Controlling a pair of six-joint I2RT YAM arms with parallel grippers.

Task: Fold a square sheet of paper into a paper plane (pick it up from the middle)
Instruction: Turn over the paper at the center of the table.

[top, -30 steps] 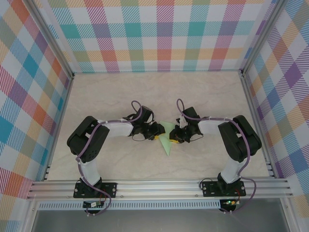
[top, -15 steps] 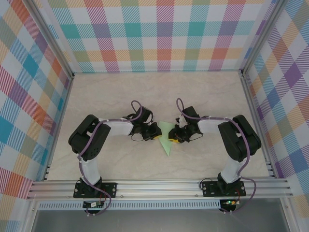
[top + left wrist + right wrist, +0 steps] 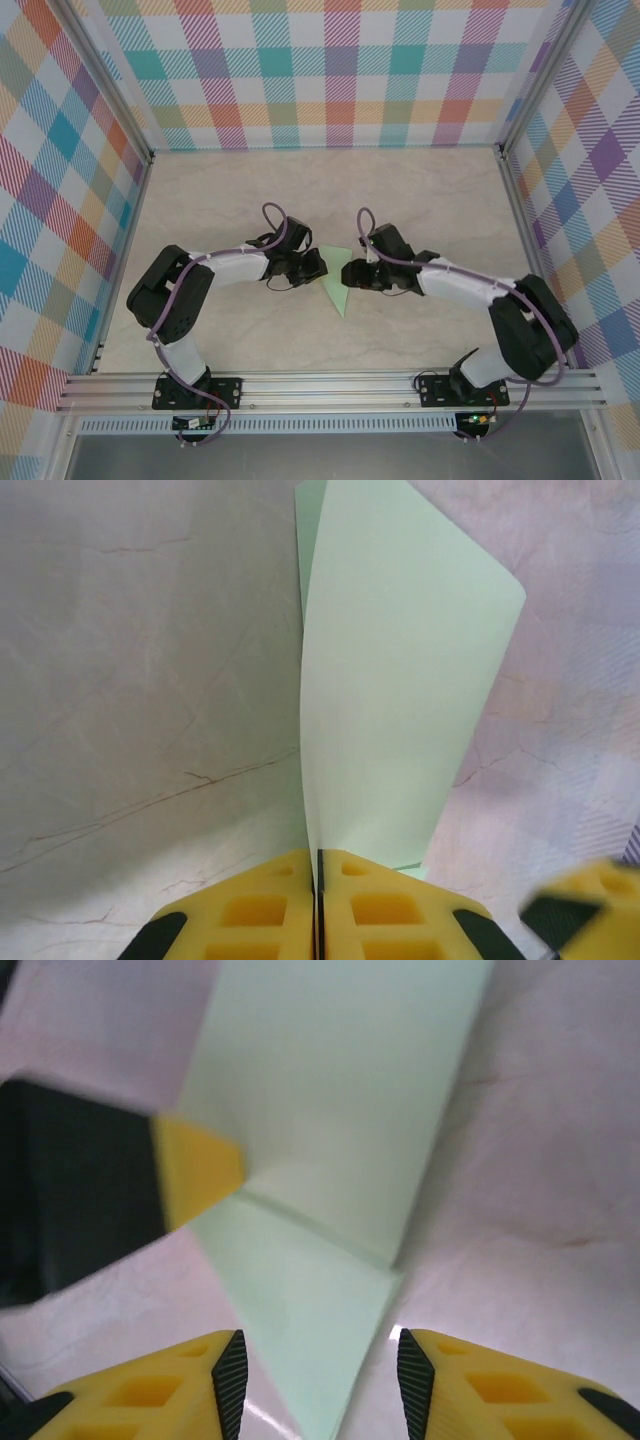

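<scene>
Where the two arms meet near the middle of the table [image 3: 250, 200], the pale green sheet of paper [image 3: 336, 283] sits folded into a narrow pointed shape, its tip toward the near edge. The left fingers [image 3: 316, 268] are clamped on one edge of it. In the left wrist view they [image 3: 270, 910] press flat together, and the sheet [image 3: 400, 680] rises from the seam between them and curves away over the marbled surface. The right fingers [image 3: 350, 273] stand partly apart and grip nothing. In the right wrist view a creased, pointed corner of the paper [image 3: 330, 1110] reaches into the gap between them [image 3: 225, 1370].
</scene>
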